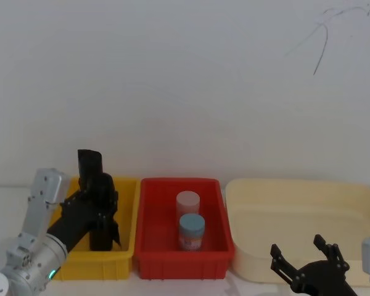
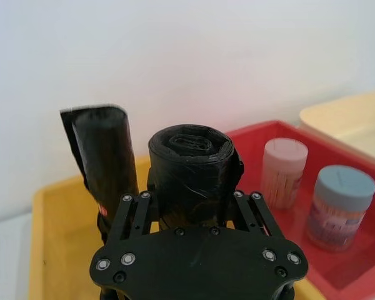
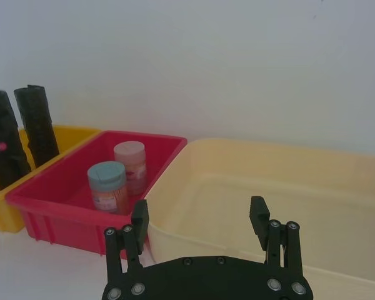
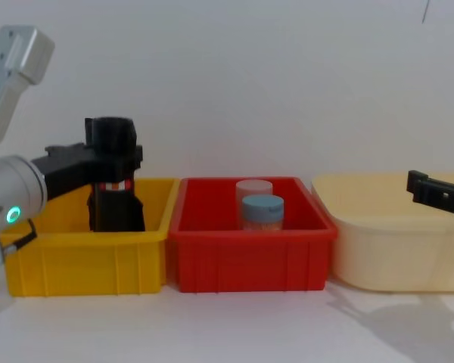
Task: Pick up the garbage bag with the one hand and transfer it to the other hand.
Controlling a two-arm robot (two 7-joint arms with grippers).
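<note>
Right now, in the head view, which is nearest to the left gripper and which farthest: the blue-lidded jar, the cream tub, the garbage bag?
Measured from the left gripper:
1. the garbage bag, between its fingers in the yellow bin, on the left.
2. the blue-lidded jar, in the red bin, in the middle.
3. the cream tub, far on the right.

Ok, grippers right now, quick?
Left gripper: closed on the garbage bag, in the yellow bin.
Right gripper: open, holding nothing.
</note>
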